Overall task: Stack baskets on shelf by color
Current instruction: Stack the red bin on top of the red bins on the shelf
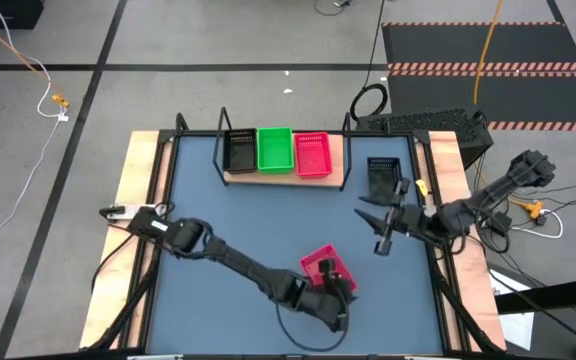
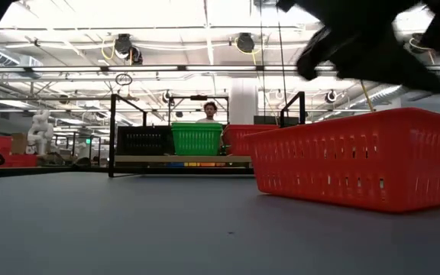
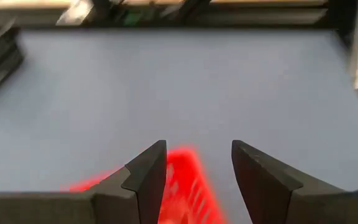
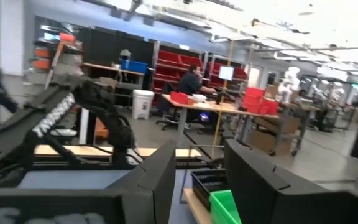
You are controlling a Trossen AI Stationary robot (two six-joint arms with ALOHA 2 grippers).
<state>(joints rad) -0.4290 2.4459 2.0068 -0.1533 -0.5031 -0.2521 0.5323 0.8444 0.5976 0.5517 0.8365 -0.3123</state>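
A red basket (image 1: 324, 267) (image 2: 357, 160) sits flat on the table near its near edge. My left gripper (image 1: 338, 288) (image 3: 197, 168) hovers open just over the basket's near end, and the low view shows a gap between the gripper (image 2: 357, 46) and the rim. On the wooden shelf (image 1: 336, 165) (image 2: 182, 159) at the far side stand a black basket (image 1: 240, 150), a green basket (image 1: 275, 148) and a red basket (image 1: 312, 154) in a row. Another black basket (image 1: 384, 175) rests on the table to the shelf's right. My right gripper (image 1: 376, 228) (image 4: 197, 180) is open and raised near that black basket.
The shelf's black wire ends (image 1: 222, 125) rise at the far side. The table has wooden side rims (image 1: 136, 200). Bare blue-grey tabletop (image 1: 248, 215) lies between the shelf and the near red basket. A person sits in the room beyond (image 4: 194, 78).
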